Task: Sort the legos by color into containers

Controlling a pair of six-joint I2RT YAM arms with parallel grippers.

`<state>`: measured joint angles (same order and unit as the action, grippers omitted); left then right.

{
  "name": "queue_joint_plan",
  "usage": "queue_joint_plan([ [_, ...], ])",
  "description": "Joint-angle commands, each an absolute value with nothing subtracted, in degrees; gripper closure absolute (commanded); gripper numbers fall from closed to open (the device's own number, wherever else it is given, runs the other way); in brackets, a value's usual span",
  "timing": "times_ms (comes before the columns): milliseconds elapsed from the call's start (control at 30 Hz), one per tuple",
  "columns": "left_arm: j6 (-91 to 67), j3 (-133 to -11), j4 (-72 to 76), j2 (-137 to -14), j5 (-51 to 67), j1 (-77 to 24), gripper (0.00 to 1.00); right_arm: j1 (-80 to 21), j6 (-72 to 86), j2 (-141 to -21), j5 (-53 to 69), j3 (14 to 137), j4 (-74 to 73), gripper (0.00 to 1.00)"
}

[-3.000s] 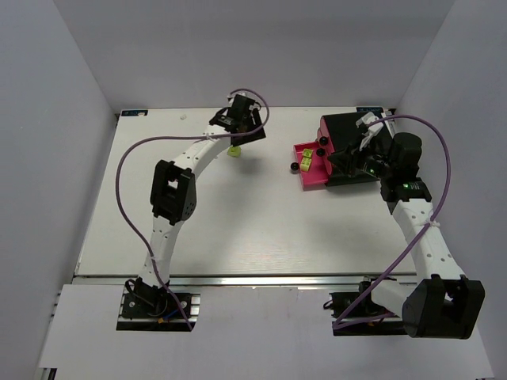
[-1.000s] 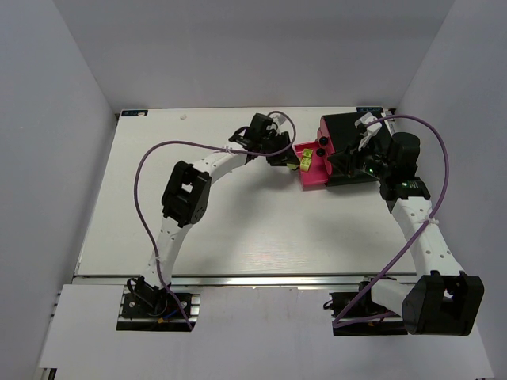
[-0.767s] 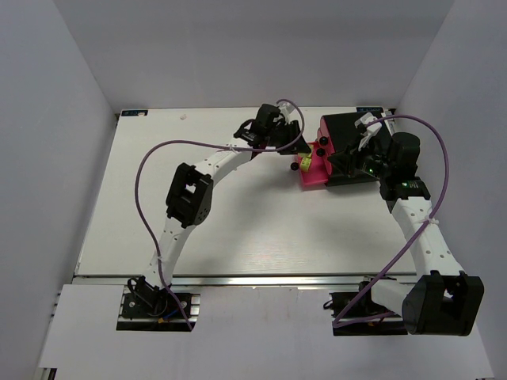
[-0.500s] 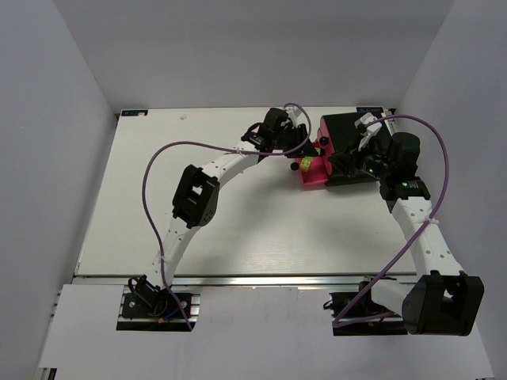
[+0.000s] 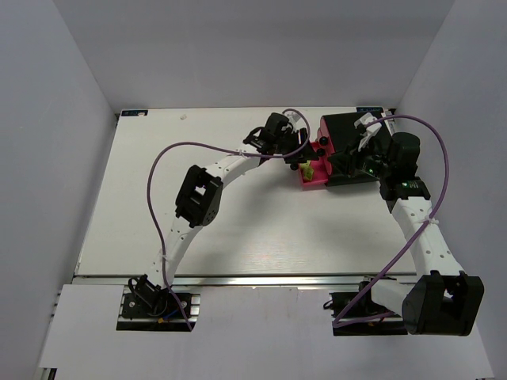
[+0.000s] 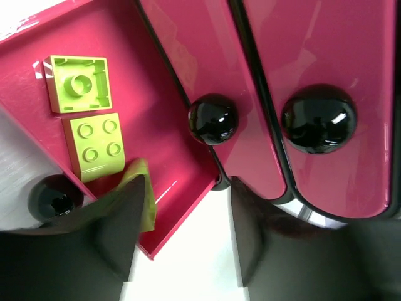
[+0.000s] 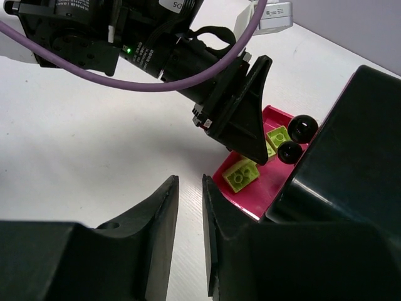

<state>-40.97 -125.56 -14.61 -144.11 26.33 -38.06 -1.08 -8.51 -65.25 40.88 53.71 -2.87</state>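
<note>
The black drawer stack [image 5: 348,134] stands at the back right, with its lowest magenta drawer [image 5: 310,180] pulled out. My left gripper [image 5: 304,162] is open over that drawer [image 6: 169,75]. Two lime bricks [image 6: 78,93] [image 6: 95,145] lie in it, and a third lime brick [image 6: 143,191] sits against my left finger [image 6: 119,232]. In the right wrist view a lime brick [image 7: 243,174] lies in the drawer just under the left gripper's fingers [image 7: 241,119]. My right gripper [image 7: 190,188] is nearly shut and empty, above the front of the drawer stack. No red or dark green bricks show.
Two closed magenta drawer fronts with round black knobs [image 6: 213,119] [image 6: 319,119] sit right of the open drawer, whose own knob [image 6: 56,197] is at lower left. The purple cable [image 5: 170,158] loops over the left arm. White walls enclose the table [image 5: 198,222].
My left arm has swung right from the table's back middle, carrying a lime brick, to above the open drawer. It has opened, and the brick lies in the drawer. The right arm has not moved.
</note>
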Motion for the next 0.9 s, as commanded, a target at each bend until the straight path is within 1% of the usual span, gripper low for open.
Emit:
queue_joint_plan([
  [0,-40.7,-128.67,-14.33,-138.54,26.72,-38.14,0.4,-0.79,-11.07,-65.65,43.49,54.75,-2.11,0.72],
  [33,-39.74,-128.58,-14.67,-137.12,26.72,-37.62,0.46,-0.79,-11.77,-66.09,44.11,54.84,-2.98,0.75],
  [67,-38.94,-128.15,-15.72,-135.46,26.46,-37.1,0.56,-1.05,-12.65,-66.35,44.56,55.19,-3.6,0.8],
  [100,-37.02,-127.27,-16.69,-131.0,25.24,-37.09,0.68,-1.14,-15.01,-66.79,46.13,55.63,-4.47,0.91],
  [133,-35.61,-123.87,-18.87,-128.09,23.66,-36.48,0.88,-1.93,-16.07,-67.84,46.66,55.98,-6.57,0.98],
  [167,-33.86,-121.05,-20.03,-125.1,21.9,-35.6,0.97,-2.37,-17.3,-68.63,46.58,57.12,-7.64,1.0],
  [200,-32.01,-118.24,-21.0,-121.41,17.19,-35.6,1.0,-2.98,-18.62,-69.25,45.62,57.65,-8.95,1.0],
  [233,-27.9,-114.73,-22.14,-114.07,14.35,-35.07,1.0,-5.25,-21.77,-70.65,45.01,58.35,-11.58,1.0],
  [267,-26.12,-106.87,-23.63,-110.17,11.37,-34.55,1.0,-6.06,-23.01,-71.19,43.78,58.97,-12.38,1.0],
  [300,-24.62,-102.35,-24.34,-106.47,8.21,-34.54,1.0,-8.15,-23.98,-71.89,40.64,59.84,-13.18,1.0],
  [333,-21.56,-98.04,-25.56,-99.21,1.47,-33.93,1.0,-10.7,-26.43,-73.11,38.6,60.38,-14.58,1.0],
  [367,-20.14,-89.47,-26.27,-95.66,-3.03,-33.93,1.0,-11.94,-27.5,-73.82,36.06,60.9,-15.11,1.0],
  [400,-17.86,-85.3,-27.24,-89.45,-10.12,-33.23,1.0,-15.26,-29.25,-75.66,30.29,62.04,-15.47,1.0],
  [433,-16.8,-81.16,-27.42,-86.43,-13.07,-33.22,0.93,-16.86,-30.22,-76.98,27.19,62.92,-16.16,1.0],
  [467,-15.74,-77.03,-27.25,-83.7,-16.05,-33.22,0.74,-21.4,-30.93,-78.21,23.94,63.97,-17.3,1.0],
  [500,-13.82,-69.25,-26.99,-80.97,-18.52,-32.61,0.62,-22.75,-31.55,-79.88,16.77,66.25,-18.01,1.0],
  [533,-13.36,-66.04,-26.81,-78.77,-21.85,-32.61,0.5,-24.33,-33.29,-83.63,13.39,67.75,-18.8,1.0],
  [567,-12.92,-62.96,-26.28,-74.49,-23.19,-32.61,0.31,-27.91,-34.01,-85.67,6.92,69.07,-20.29,1.0],
  [600,-12.14,-57.62,-25.41,-72.36,-24.07,-32.61,0.27,-28.82,-34.8,-87.96,3.81,70.74,-21.0,0.97],
  [633,-12.22,-55.48,-24.53,-70.33,-24.43,-32.61,0.22,-29.61,-35.41,-92.24,1.6,73.88,-21.79,0.95],
  [667,-12.22,-53.54,-23.91,-66.48,-24.52,-32.61,0.15,-30.66,-36.64,-94.37,-1.81,75.31,-22.49,0.94],
  [700,-11.35,-50.92,-23.38,-64.88,-24.52,-32.61,0.12,-31.72,-37.52,-98.48,-5.85,78.11,-23.89,0.91],
  [767,-10.9,-51.59,-24.77,-62.94,-25.48,-33.22,0.11,-32.78,-38.93,-102.55,-11.3,80.85,-26.0,0.89],
  [800,-10.99,-52.11,-25.05,-60.75,-26.27,-33.22,0.09,-33.39,-39.2,-105.35,-12.82,81.73,-27.23,0.88],
  [867,-10.99,-50.28,-23.21,-58.28,-26.11,-32.61,0.06,-33.75,-39.81,-107.31,-14.84,83.32,-27.95,0.88],
])
